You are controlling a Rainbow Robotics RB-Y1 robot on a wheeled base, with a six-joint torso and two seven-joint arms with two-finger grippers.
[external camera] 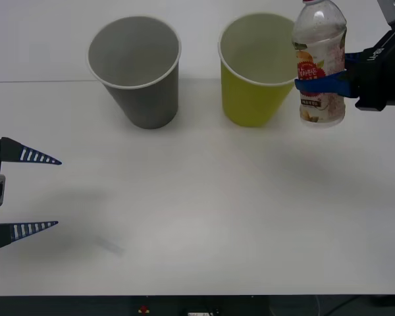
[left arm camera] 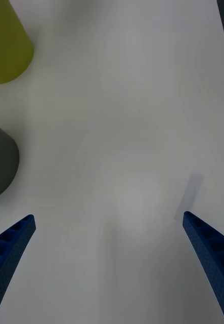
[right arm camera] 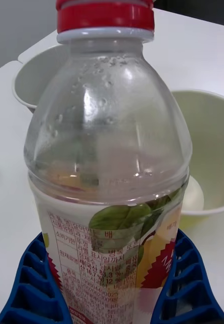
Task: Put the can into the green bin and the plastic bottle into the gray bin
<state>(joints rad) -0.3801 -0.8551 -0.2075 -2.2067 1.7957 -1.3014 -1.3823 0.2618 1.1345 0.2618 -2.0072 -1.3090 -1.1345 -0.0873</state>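
My right gripper is shut on the plastic bottle, gripping its red-and-green label from both sides. The bottle stands upright with its red cap up, held just right of the green bin and seemingly off the table. The gray bin stands left of the green one, and both are upright with open mouths. At the table's left edge my left gripper hangs open with nothing in it. The can is out of view.
The white table stretches in front of both bins. From the left wrist view the green bin and gray bin sit at the side, away from the left fingers.
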